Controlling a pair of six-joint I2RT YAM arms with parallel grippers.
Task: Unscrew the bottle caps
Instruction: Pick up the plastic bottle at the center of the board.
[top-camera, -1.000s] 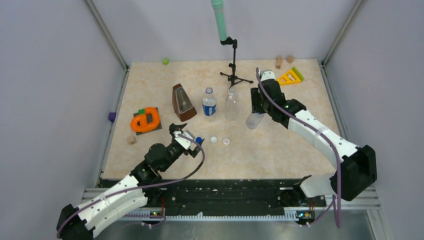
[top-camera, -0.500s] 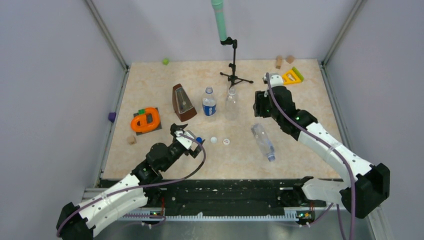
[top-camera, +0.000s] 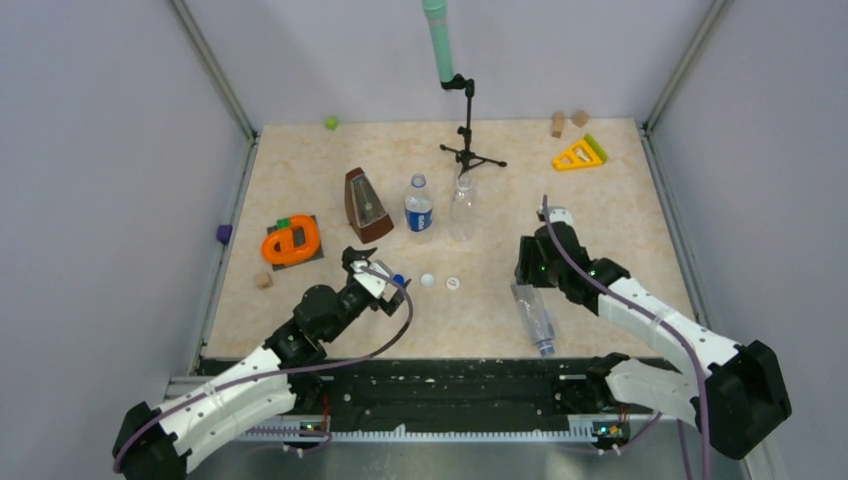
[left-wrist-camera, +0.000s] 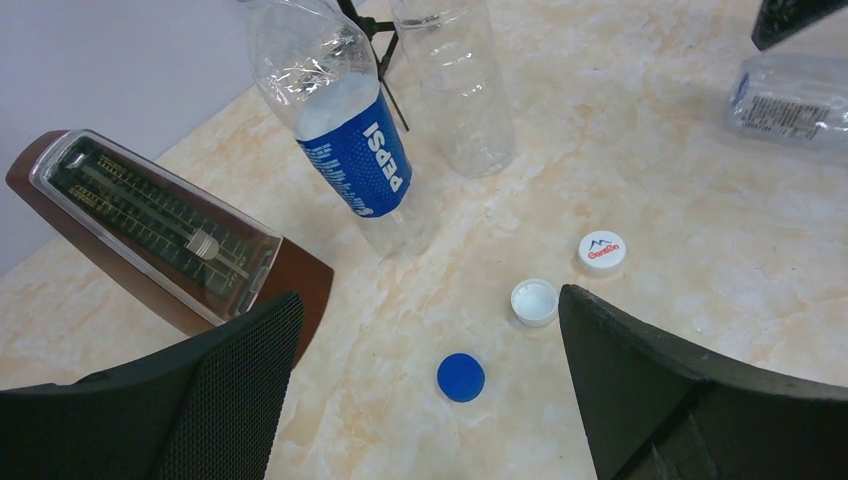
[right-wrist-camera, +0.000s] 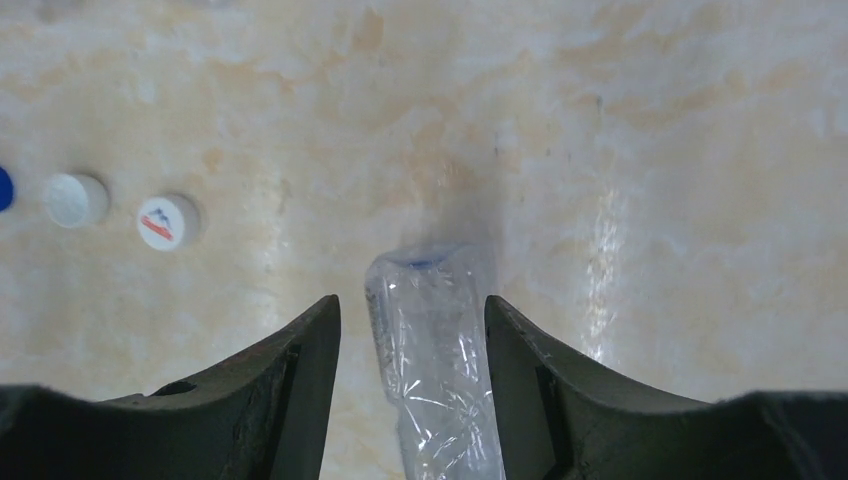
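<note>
Three caps lie loose on the table: a dark blue cap (top-camera: 398, 281) (left-wrist-camera: 460, 377), an upturned white cap (top-camera: 427, 280) (left-wrist-camera: 534, 302) and a white cap with a red logo (top-camera: 453, 283) (left-wrist-camera: 602, 251). My left gripper (top-camera: 383, 283) (left-wrist-camera: 430, 305) is open and empty, hovering over the blue cap. The blue-labelled bottle (top-camera: 418, 208) (left-wrist-camera: 350, 140) and the plain clear bottle (top-camera: 462, 210) (left-wrist-camera: 460, 90) stand upright and uncapped. The bluish bottle (top-camera: 533, 315) (right-wrist-camera: 435, 350) lies on its side. My right gripper (top-camera: 528, 278) (right-wrist-camera: 412, 300) is open and is above its base end.
A brown metronome (top-camera: 365, 205) (left-wrist-camera: 160, 235) stands left of the bottles. A microphone stand (top-camera: 468, 150) is behind them. An orange toy (top-camera: 291, 241) is at the left, a yellow triangle (top-camera: 579, 153) and wooden blocks (top-camera: 567, 121) at the back right.
The right gripper let go of the bluish bottle, which now lies on the table nearer the front edge. The right arm swung toward the front after it. The left arm has not moved.
</note>
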